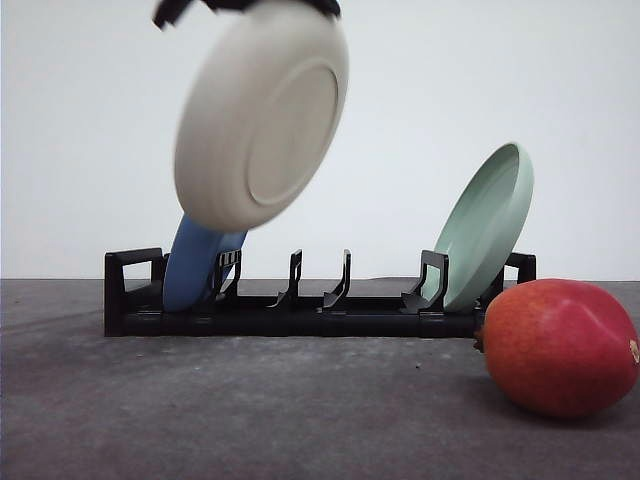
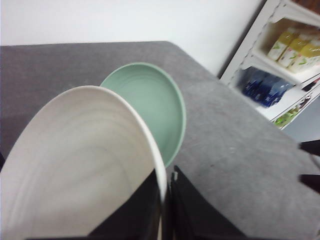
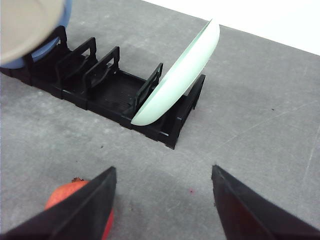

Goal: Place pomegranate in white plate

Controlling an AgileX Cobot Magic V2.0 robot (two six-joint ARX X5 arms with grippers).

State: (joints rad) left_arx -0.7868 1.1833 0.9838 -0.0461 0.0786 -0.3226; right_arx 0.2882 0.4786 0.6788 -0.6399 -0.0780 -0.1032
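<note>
Two jobs sit ahead of me, and the one in hand is getting the white plate (image 1: 262, 115) down flat before any fruit goes near it. My left gripper (image 2: 166, 200) is clamped on its rim, one finger on each face, and the plate hangs tilted in the air above the black rack (image 1: 300, 300), over the blue plate (image 1: 195, 265) that stands in the rack's left end slot. To do this well I should carry it forward clear of the rack, level it so the hollow faces up, and set it on bare desk (image 1: 250, 410) with room left for my other arm to come in; letting go too early would let it drop and rock. The pale green plate (image 1: 487, 225) leans in the rack's right end and needs no touching. The pomegranate (image 1: 560, 345) lies on the desk in front of the rack's right end, well apart from the held plate. My right gripper (image 3: 162, 210) hangs over the desk with fingers spread and nothing between them, the fruit just beside its left finger (image 3: 75, 210).
</note>
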